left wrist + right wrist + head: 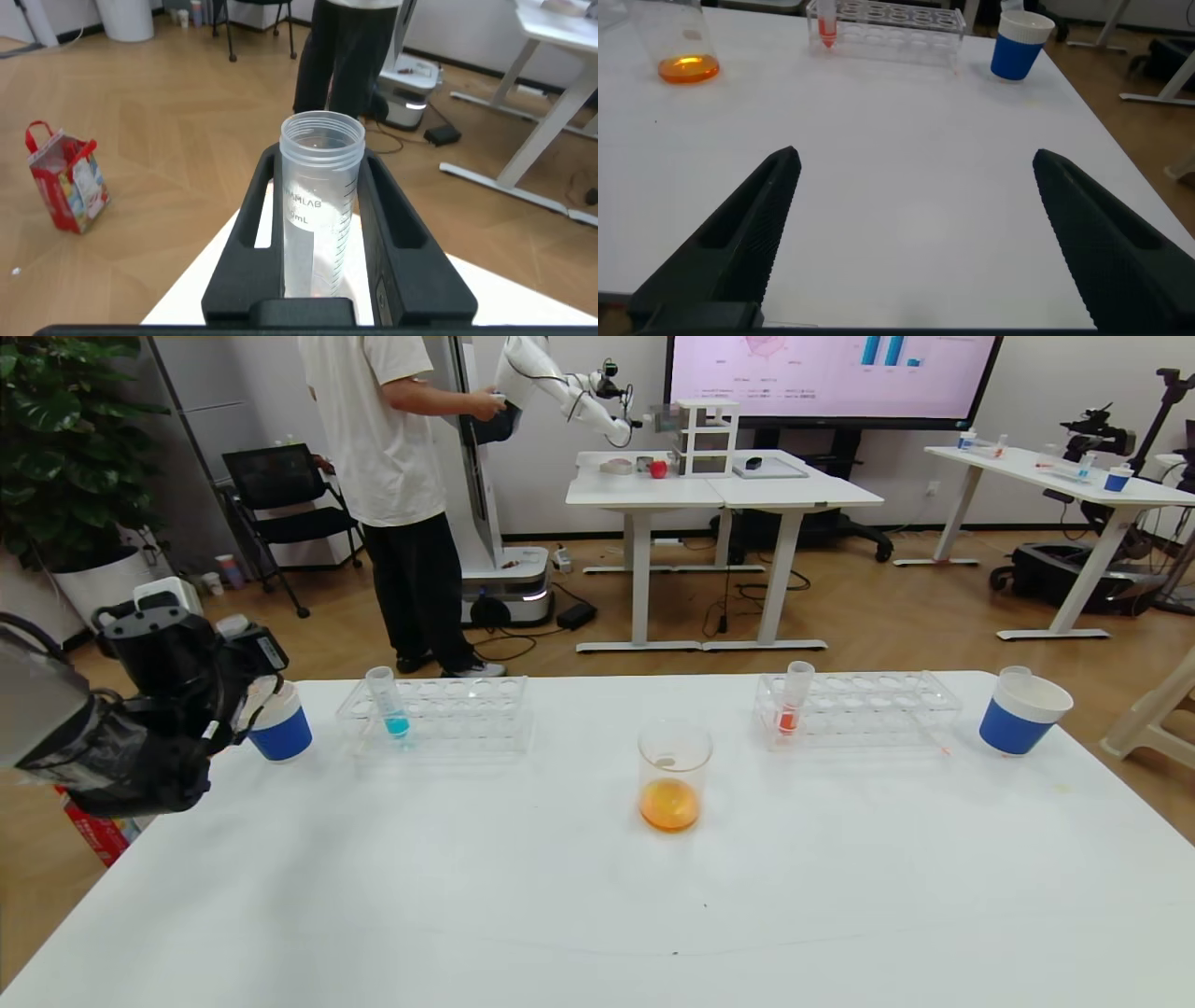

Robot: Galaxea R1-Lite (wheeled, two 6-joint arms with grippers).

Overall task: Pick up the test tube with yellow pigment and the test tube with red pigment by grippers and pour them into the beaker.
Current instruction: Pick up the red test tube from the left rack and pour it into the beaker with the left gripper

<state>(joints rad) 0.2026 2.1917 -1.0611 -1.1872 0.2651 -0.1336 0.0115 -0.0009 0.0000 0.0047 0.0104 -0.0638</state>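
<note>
My left gripper (241, 698) is at the table's far left, right beside a blue-and-white paper cup (280, 726). In the left wrist view it (322, 173) is shut on a clear tube (316, 224) that looks empty; I see no yellow in it. The test tube with red pigment (792, 705) stands in the right rack (868, 709) and also shows in the right wrist view (827, 28). The beaker (673, 775) stands mid-table with orange liquid at its bottom, and the right wrist view (684, 51) shows it too. My right gripper (915, 157) is open and empty over bare table, out of the head view.
A tube with blue liquid (389, 705) stands in the left rack (457, 709). A second paper cup (1022, 711) sits at the far right (1020, 42). The table's left edge runs just below my left arm. A person and other tables are far behind.
</note>
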